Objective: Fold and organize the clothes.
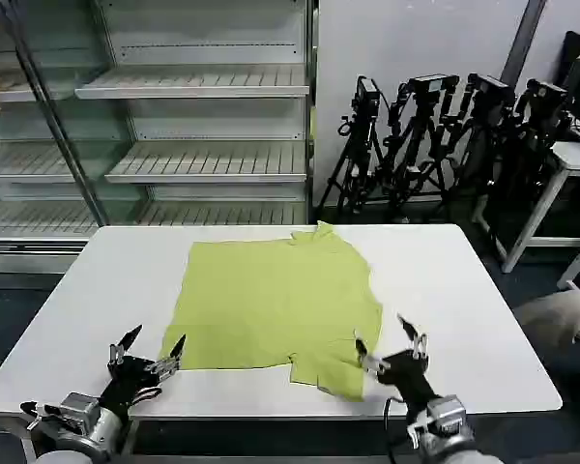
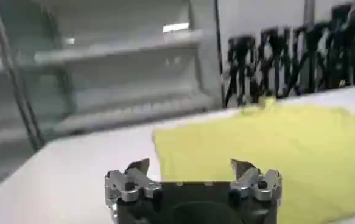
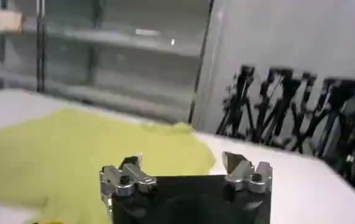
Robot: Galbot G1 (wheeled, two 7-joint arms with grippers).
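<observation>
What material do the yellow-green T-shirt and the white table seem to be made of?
The T-shirt looks like soft matte knit fabric, probably cotton: it lies limp with gentle wrinkles and no shine. The table looks like a smooth, hard white board, perhaps laminate or painted wood; its flat, even surface with a faint sheen suggests this, but the core cannot be told.

The T-shirt (image 1: pixel 275 304) in front of me is plain lime yellow-green and lies flat on the white table (image 1: pixel 464 290), partly folded into a rough rectangle. One sleeve bunches into a small peak at the far edge, pointing toward the shelves. A flap of cloth sticks out past the near edge on my right side. Soft creases cross its surface.
</observation>
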